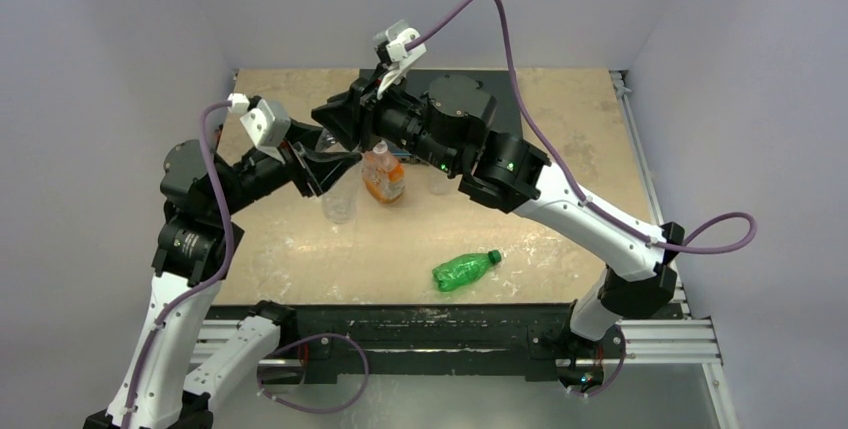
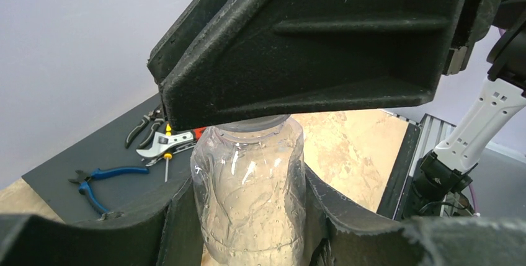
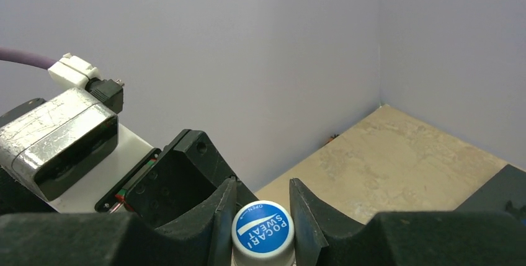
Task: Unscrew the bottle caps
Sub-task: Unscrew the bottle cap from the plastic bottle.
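A clear crinkled bottle (image 2: pixel 248 179) is held upright well above the table, and my left gripper (image 2: pixel 248 222) is shut on its body from both sides. Seen from above, this bottle (image 1: pixel 339 207) is partly hidden by both grippers. My right gripper (image 3: pixel 262 216) reaches in from the side at its top, its fingers closed against the white bottle cap (image 3: pixel 262 232) with a blue printed face. In the left wrist view the right gripper's black finger (image 2: pixel 310 43) hides that cap. The squat bottle with an orange label (image 1: pixel 383 179) stands just to the right. A green bottle (image 1: pixel 462 270) lies on its side, green cap (image 1: pixel 494 255) on.
Another clear bottle (image 1: pixel 438 184) stands partly hidden under the right arm. Blue-handled pliers (image 2: pixel 99 176), a wrench (image 2: pixel 164 145) and other hand tools lie on a dark mat (image 2: pixel 80 154) at the back. Grey walls enclose the table on three sides.
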Controlling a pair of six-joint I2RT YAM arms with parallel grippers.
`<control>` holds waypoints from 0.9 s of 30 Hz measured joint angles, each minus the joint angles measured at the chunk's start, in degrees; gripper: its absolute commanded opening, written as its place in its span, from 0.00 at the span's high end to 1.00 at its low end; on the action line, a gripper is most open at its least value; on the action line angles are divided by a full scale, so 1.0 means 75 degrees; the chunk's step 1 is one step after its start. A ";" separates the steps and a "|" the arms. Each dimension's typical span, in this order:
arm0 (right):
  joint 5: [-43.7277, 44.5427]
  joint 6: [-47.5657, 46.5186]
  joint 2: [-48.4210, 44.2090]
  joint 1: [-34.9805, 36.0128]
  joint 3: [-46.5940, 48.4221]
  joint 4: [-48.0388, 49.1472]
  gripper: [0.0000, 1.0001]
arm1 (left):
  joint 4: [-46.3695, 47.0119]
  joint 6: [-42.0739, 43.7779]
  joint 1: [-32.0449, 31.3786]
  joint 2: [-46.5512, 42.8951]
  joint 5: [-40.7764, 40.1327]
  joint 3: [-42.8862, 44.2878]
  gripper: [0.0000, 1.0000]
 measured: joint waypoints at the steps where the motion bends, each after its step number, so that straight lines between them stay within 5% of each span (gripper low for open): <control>1: -0.0012 0.0017 0.0003 -0.0009 0.0000 0.0000 0.78 | -0.0012 -0.0003 0.0000 0.0000 -0.0023 0.0000 0.81; 6: -0.0015 0.0047 0.0006 -0.0012 0.0000 0.0000 1.00 | -0.0038 -0.0003 0.0000 -0.0006 -0.0029 0.0000 0.81; 20: -0.0697 -0.0038 -0.0344 -0.0055 -0.0434 0.0420 1.00 | 0.0315 -0.0490 0.0000 0.0009 0.0498 0.0006 0.86; 27: -0.3351 0.0221 -0.1300 -0.0542 -0.1807 0.2221 1.00 | 0.1696 -0.2072 -0.0058 0.0152 0.2192 0.0108 0.93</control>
